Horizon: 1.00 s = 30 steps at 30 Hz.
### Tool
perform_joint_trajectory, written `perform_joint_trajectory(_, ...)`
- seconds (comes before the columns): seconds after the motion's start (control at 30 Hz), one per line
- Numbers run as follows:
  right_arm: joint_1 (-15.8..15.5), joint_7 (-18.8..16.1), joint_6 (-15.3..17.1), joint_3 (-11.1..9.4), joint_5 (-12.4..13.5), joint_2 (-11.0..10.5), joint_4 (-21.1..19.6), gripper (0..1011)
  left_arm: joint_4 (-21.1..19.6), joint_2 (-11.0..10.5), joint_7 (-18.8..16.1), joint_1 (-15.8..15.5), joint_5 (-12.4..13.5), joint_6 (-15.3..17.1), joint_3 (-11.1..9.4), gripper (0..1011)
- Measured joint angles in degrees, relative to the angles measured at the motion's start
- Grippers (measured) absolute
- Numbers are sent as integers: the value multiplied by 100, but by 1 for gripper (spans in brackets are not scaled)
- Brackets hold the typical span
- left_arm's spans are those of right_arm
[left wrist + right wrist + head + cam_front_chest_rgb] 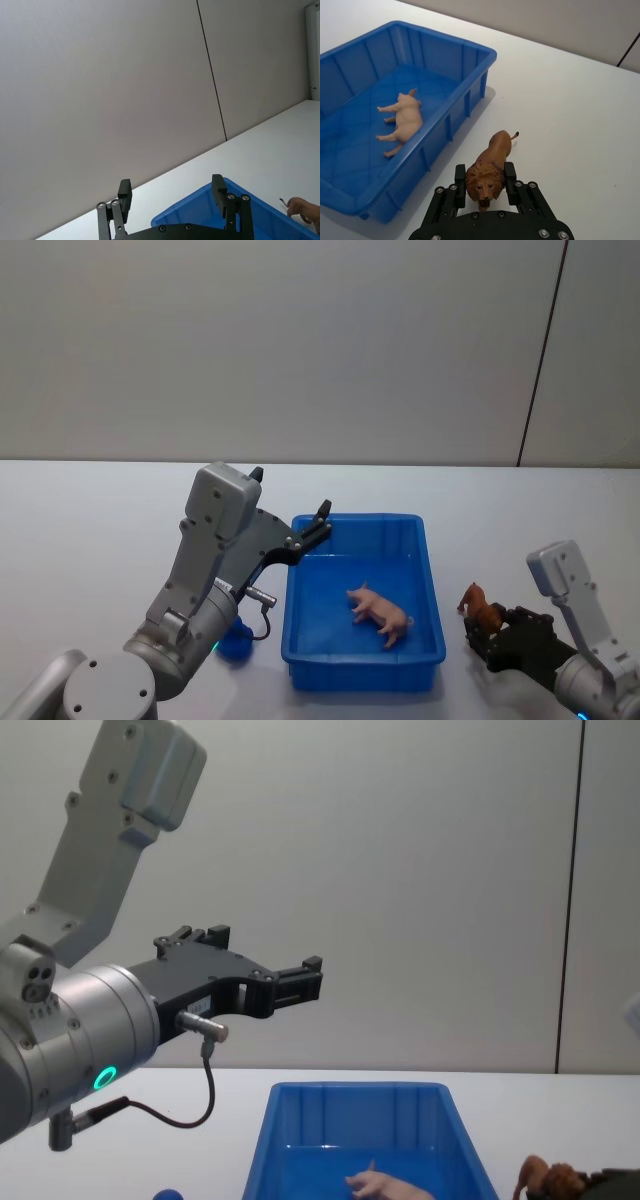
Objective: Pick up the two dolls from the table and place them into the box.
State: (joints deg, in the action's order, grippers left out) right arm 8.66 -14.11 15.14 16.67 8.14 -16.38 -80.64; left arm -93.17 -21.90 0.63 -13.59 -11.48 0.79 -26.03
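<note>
— Reddish-brown doll point(492, 160), maned head toward the wrist camera, head between the fingers of the right gripper point(485, 180). Pads look pressed to the mane on both sides; gripping it, as far as I can judge. Feet on the table point(570, 100).

— Risk from here?

— Hold is on the head alone. Body and tail stick out past the fingertips, unsupported. On a lift the doll may pivot or slip out, the mane being rounded and textured. Second risk: the box point(470, 47) is near, on the robot's left of the doll. A low carry could knock the trailing body against the rim and pull it loose.

— Doll relative to the hand, exactly?

— Head level with the fingertips, centred between them; rump points away from the wrist. Doll stands outside the box, beside its right long wall, not touching it.

— And beyond that?

— Pink doll point(402, 120) lies on its side on the box floor, toward the right wall. That half looks done. Left gripper point(320, 520) hangs above the box's far left corner, fingers spread, nothing between them. Probably out of the drop path, though the two arms would be close together over the box.
</note>
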Motion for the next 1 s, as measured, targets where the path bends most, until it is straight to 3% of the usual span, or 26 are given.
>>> perform_joint_trajectory(0.57,96,179,-429,-53,-145,10,-419,434,0,0,0,0,0,0,0,1001)
perform_joint_trajectory(1.0,439,-388,-594,-7,-188,159,-632,434,0,0,0,0,0,0,0,1001)
